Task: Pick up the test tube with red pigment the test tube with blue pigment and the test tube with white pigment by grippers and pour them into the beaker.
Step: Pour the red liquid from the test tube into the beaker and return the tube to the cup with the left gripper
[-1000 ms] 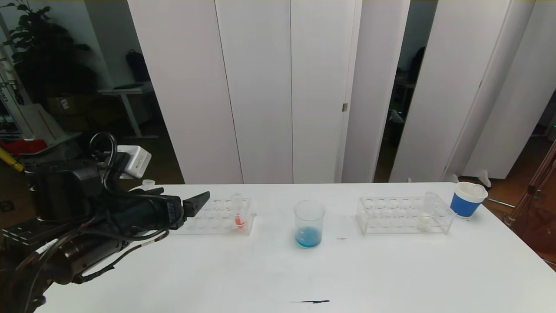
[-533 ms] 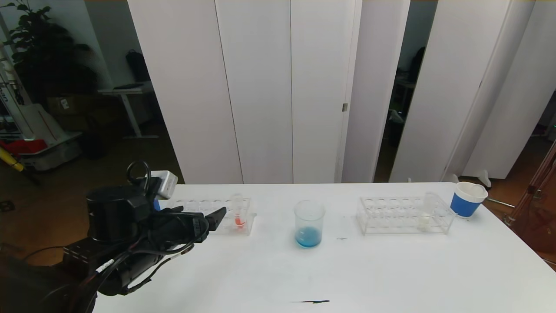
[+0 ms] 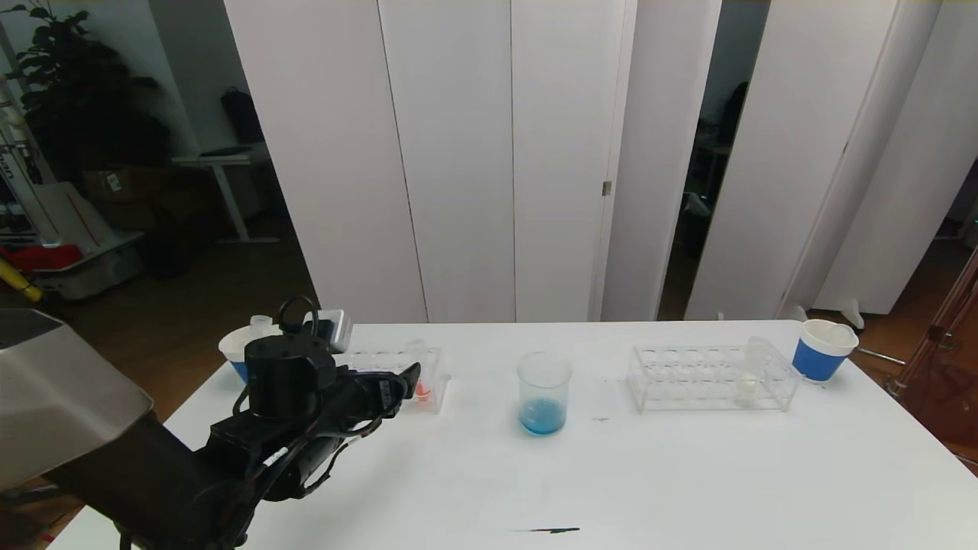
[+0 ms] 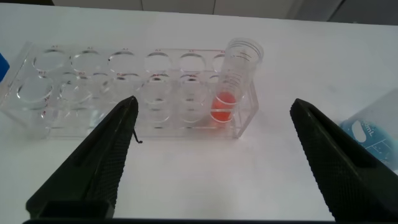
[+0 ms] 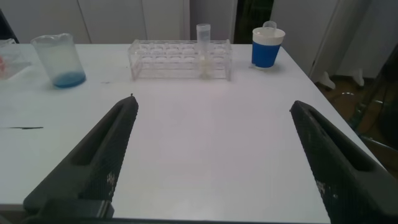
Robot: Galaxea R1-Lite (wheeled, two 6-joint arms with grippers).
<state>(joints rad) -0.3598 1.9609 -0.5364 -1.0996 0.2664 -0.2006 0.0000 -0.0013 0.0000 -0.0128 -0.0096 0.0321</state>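
Black left arm comes in low from the near-left corner of the tabletop [image 3: 688,473], forearm slanting up toward the far side, wrist about level. Left end effector [image 3: 405,382] sits just short of the left rack [image 3: 367,359], fingers spread wide w/ nothing between them; wrist view shows both fingers [image 4: 93,168] either side of the rack's red-tube end, not touching it.

Test tube with red pigment [image 4: 235,81] stands upright in the rack's end slot nearest the beaker, long axis vertical, mouth up, orange-red liquid at the bottom.

Beaker [image 3: 544,393] stands upright approx mid-tabletop, between the two racks, mouth up, w/ blue liquid pooled at its bottom.

Right rack [image 3: 710,376] is toward the far-right corner; test tube with white pigment [image 3: 750,373] stands upright in a slot near its right end, whitish liquid low down. Blue-banded paper cup [image 3: 821,350] sits just beyond that rack at the right edge; another cup [image 3: 233,353] is at the far-left corner behind the arm.

Right end effector [image 5: 214,162] is out of the head view; its wrist cam shows the fingers wide apart over bare tabletop near the near edge, holding nothing, well apart from the right rack.
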